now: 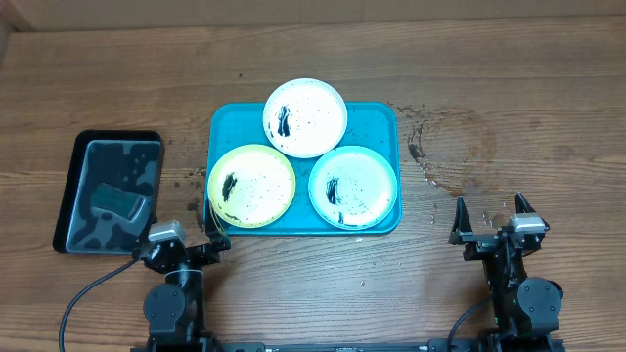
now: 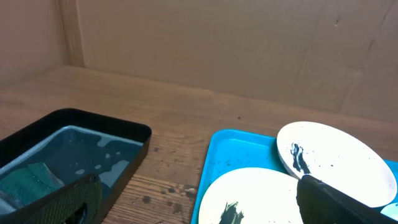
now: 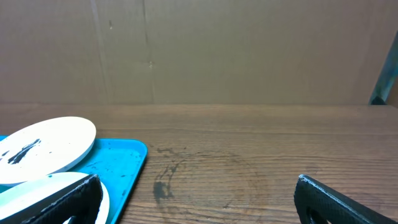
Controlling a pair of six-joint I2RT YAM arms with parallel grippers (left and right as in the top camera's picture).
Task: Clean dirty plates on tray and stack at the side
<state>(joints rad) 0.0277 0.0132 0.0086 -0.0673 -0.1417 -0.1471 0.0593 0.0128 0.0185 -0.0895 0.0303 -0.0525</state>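
Note:
The turquoise tray [image 1: 377, 122] lies at the table's middle and holds three smeared plates. The white plate [image 1: 305, 117] is at the back, overlapping the tray's far rim. The yellow-green plate [image 1: 251, 186] is front left and the pale aqua plate [image 1: 353, 186] front right. My left gripper [image 1: 186, 235] is open and empty just before the tray's front left corner. Its wrist view shows the tray [image 2: 236, 146], the yellow-green plate [image 2: 255, 193] and the white plate [image 2: 348, 158]. My right gripper [image 1: 491, 220] is open and empty over bare wood right of the tray. Its wrist view shows the white plate [image 3: 50, 140] and the aqua plate [image 3: 56, 183].
A smaller black glossy tray [image 1: 73, 196] at the left holds water and a dark green sponge [image 1: 119, 200]; it also shows in the left wrist view [image 2: 134, 134]. Dark wet stains [image 1: 440, 147] mark the wood right of the turquoise tray. A cardboard wall stands behind the table.

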